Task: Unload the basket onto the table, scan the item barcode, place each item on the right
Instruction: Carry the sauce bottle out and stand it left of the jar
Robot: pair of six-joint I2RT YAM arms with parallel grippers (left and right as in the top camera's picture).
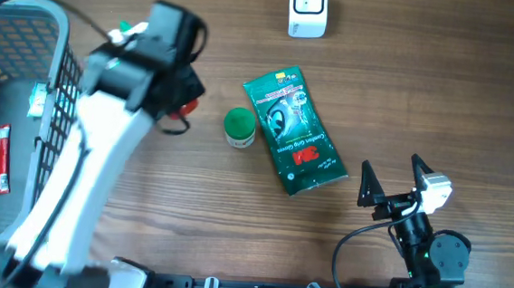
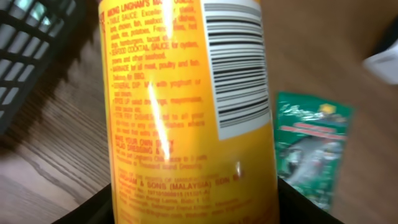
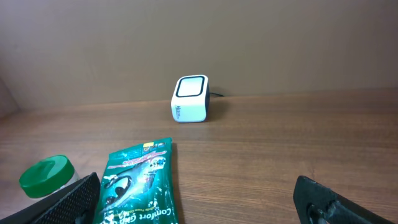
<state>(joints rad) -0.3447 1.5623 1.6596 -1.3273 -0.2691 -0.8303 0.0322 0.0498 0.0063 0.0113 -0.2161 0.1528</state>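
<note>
**Overhead and wrist views: bottle in hand, barcode not yet at scanner**

Far left: basket [image 1: 58,67] on the bench [image 1: 424,83], with a dark item and red packets inside.

Left end effector [image 2: 193,214], beside the basket: pinching a yellow bottle [image 2: 180,112] low on its body, dark fingers on either side. In the overhead view the arm hides most of the bottle. It is held clear of the bench. The barcode [image 2: 233,68] faces the left wrist camera.

Legible on the bottle: "LINGHAM'S", "TABLE SAUCE", "COCKTAIL SAUCE", "& SONS (MALAYSIA) SDN". The rest is too blurred to read.

Centre: green-lidded jar [image 1: 239,126], just beside a green packet [image 1: 294,130]. The packet reads "Comfort Grip Gloves", with a red logo, possibly 3M.

Top centre-right: white scanner [image 1: 307,10] at the far bench edge, well apart from the bottle.

Right end effector [image 1: 393,172]: spread wide, holding nothing, near the front edge.

Judgement: pick is done and the bottle is on its way to being set down. The next move calls for setting the bottle down on the bench and letting go.
</note>
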